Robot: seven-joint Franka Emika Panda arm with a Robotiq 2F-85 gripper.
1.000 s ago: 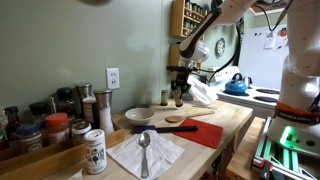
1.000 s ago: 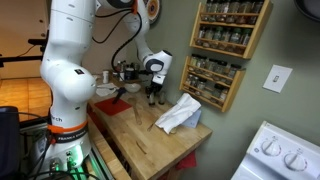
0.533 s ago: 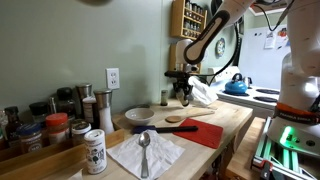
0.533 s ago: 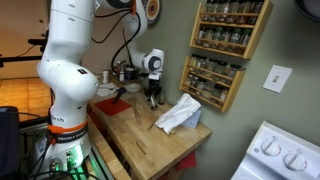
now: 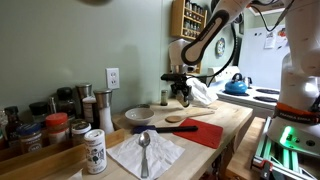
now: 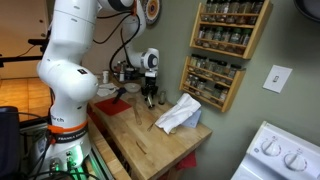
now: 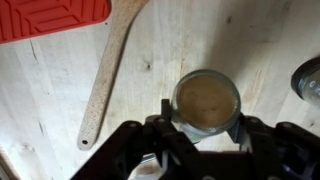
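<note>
My gripper (image 7: 204, 118) has its jaws pinching the little round jar (image 7: 207, 95) over the wooden counter (image 7: 250, 40), near the long spoon (image 7: 108, 70), so I think I am at the setting-down step, and my next move needs a slow, level hand.

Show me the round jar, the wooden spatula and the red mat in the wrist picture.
round jar (image 7: 207, 100), wrist view, middle of its brown top
wooden spatula (image 7: 108, 72), wrist view, middle of its handle
red mat (image 7: 45, 18), wrist view, on its ribbed surface
</note>
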